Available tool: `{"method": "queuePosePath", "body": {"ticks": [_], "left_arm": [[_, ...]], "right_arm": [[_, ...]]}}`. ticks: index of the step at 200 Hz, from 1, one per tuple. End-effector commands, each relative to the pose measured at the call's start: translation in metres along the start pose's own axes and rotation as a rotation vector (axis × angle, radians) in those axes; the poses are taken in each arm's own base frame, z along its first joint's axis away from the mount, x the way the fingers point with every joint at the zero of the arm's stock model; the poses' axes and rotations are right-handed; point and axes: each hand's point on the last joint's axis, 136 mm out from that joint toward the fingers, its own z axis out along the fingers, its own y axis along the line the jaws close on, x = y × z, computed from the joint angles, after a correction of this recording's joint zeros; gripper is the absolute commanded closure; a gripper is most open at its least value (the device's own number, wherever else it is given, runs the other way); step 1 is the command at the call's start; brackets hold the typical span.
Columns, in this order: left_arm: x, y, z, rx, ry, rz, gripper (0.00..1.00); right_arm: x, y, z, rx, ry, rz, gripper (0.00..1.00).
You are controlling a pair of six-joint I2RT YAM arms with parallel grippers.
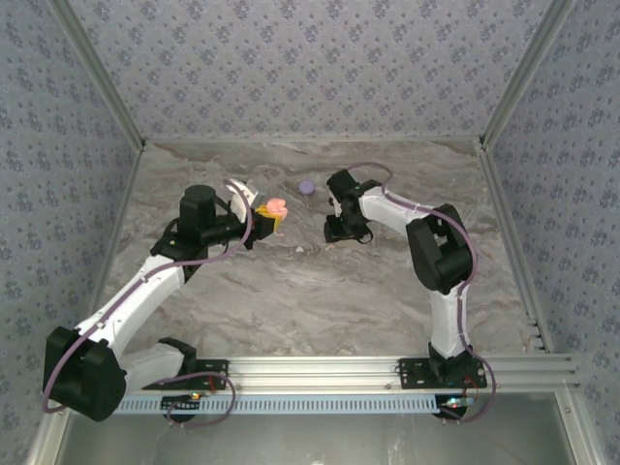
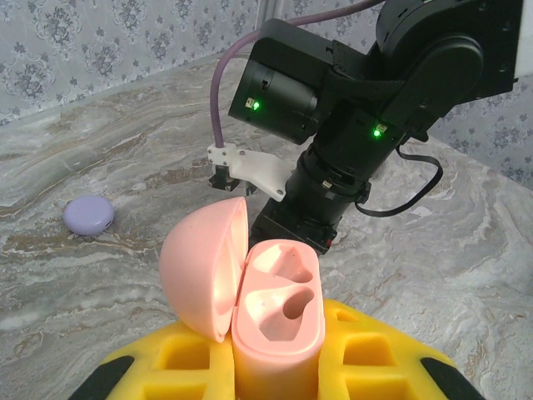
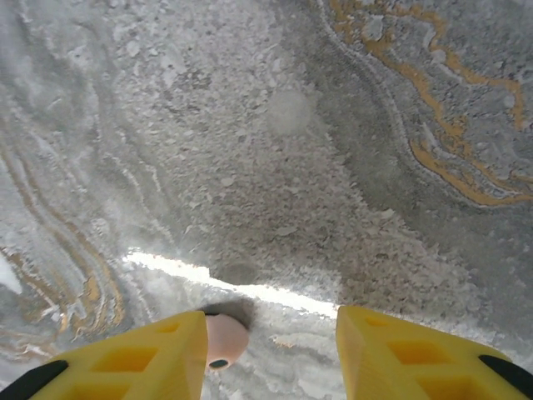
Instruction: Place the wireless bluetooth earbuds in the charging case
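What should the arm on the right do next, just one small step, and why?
Probably close the right gripper: its yellow fingers are open low over the table, and a pinkish earbud lies between them, close against one finger. The left gripper holds the pink charging case open, both sockets empty, ready to receive it.

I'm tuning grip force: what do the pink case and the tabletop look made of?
The pink case: probably hard moulded plastic, smooth satin finish, judging by soft highlights on its open lid and crisp sockets. The tabletop: grey marble pattern with orange veins, somewhat glossy; possibly a printed sheet rather than stone.
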Motion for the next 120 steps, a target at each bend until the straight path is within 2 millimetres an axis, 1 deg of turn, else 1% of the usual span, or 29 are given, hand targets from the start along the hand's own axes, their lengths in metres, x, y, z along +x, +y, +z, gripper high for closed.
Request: {"method": "queuePosePath", "body": {"ticks": [1, 22, 51, 88, 120], "left_arm": [[-0.009, -0.002, -0.002, 0.018, -0.024, 0.017, 0.88], [-0.009, -0.002, -0.001, 0.021, -0.024, 0.02, 0.88], [-0.008, -0.003, -0.001, 0.025, -0.023, 0.019, 0.89], [-0.008, -0.003, -0.001, 0.026, -0.021, 0.021, 0.89], [-0.007, -0.004, -0.002, 0.025, -0.02, 0.021, 0.89]], "right_arm": [[0.009, 0.007, -0.015, -0.031, 0.026, 0.072, 0.52], [0.012, 0.015, -0.014, -0.045, 0.029, 0.124, 0.5], [0.014, 0.02, -0.009, -0.035, 0.026, 0.176, 0.49], [0.014, 0.016, -0.002, -0.009, 0.027, 0.213, 0.5], [0.014, 0.02, 0.005, -0.024, 0.047, 0.209, 0.52]]}}
